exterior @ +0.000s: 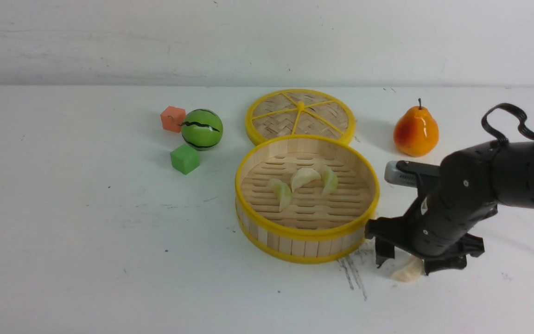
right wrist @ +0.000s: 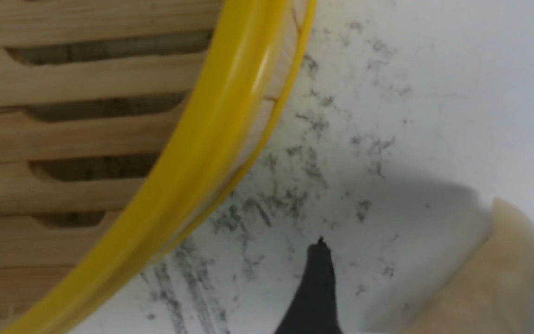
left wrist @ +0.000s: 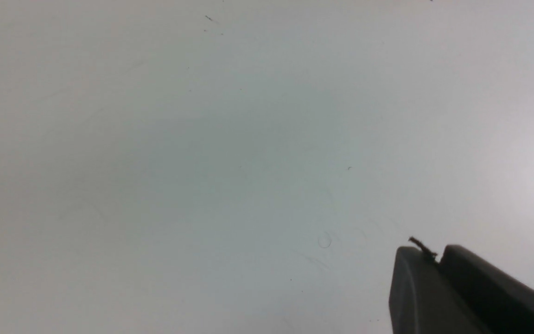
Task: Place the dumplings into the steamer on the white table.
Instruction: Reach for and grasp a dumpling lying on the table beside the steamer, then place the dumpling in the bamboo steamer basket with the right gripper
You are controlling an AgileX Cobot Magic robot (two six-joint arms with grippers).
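Note:
The steamer (exterior: 306, 232) stands mid-table on the white table (exterior: 86, 241). Two greenish dumplings (exterior: 282, 191) (exterior: 328, 180) and one cream dumpling (exterior: 305, 177) lie on its slatted floor. Another cream dumpling (exterior: 408, 272) lies on the table just right of the steamer. My right gripper (exterior: 413, 264) is low over it, open, with a finger on either side. In the right wrist view the dumpling (right wrist: 494, 287) lies near one finger of the gripper (right wrist: 436, 278), beside the steamer's rim (right wrist: 211, 139). My left gripper (left wrist: 436, 260) is shut and empty over bare table (left wrist: 202, 162).
The flat woven lid (exterior: 300, 116) lies behind the steamer. An orange pear (exterior: 415, 131) stands at the back right. A green striped ball (exterior: 202, 129), an orange cube (exterior: 173, 118) and a green cube (exterior: 185, 158) sit at the back left. Dark scuffs mark the table by the steamer.

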